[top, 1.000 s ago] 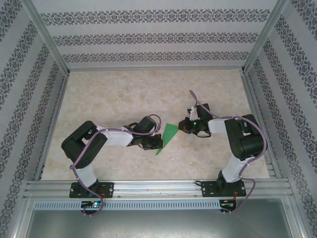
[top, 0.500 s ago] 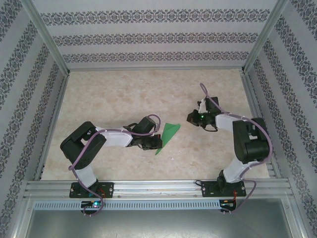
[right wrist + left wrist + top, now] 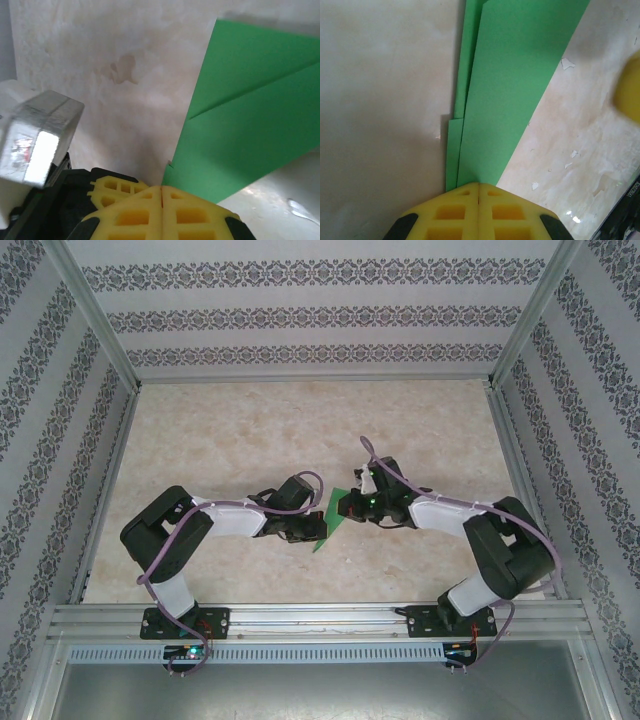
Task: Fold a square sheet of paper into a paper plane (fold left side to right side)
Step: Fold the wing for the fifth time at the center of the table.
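- The left gripper [image 3: 479,186] sits at the bottom edge, its yellow fingertips pressed together along one seam.
- The folded green paper [image 3: 515,85] runs from those tips up to the top edge, widening as it goes.
- Stepped layers show along the paper's left side.
- It lies flat on the beige marbled table [image 3: 385,100].
- White flecks [image 3: 566,63] dot the table to the paper's right.
- A blurred yellow shape [image 3: 627,90] cuts in at the right edge.
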### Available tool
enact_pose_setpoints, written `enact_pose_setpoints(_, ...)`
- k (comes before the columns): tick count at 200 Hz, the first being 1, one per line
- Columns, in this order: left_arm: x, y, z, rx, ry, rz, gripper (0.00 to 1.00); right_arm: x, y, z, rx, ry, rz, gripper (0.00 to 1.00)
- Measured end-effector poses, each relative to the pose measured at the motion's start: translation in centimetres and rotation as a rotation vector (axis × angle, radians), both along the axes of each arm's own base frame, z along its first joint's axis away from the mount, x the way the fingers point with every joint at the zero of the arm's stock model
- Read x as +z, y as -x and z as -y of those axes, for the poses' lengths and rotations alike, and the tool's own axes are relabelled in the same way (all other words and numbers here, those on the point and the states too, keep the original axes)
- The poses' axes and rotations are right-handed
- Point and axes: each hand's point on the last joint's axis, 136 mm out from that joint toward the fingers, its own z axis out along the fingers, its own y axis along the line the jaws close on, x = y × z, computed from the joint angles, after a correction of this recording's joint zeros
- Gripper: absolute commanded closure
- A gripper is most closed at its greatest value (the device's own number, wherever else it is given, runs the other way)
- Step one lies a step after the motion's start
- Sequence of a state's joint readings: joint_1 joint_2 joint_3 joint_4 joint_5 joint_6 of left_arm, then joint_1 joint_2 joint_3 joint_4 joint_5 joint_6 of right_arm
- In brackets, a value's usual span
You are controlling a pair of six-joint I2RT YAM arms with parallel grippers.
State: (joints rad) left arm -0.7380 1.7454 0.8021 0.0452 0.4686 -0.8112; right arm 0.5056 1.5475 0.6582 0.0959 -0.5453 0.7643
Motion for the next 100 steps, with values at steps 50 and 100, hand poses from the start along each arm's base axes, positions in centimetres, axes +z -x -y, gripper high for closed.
enact_pose_setpoints(50,0.0,0.0,0.0,-0.001,0.002,0.000,1.00,-3.4,0.1,-0.3,-0.015,0.036,-0.070,1.00)
enact_pose_setpoints(100,0.4,0.0,0.0,0.000,0.002,0.001,0.94,-4.1,0.1,-0.1,-0.024,0.052,-0.081,1.00)
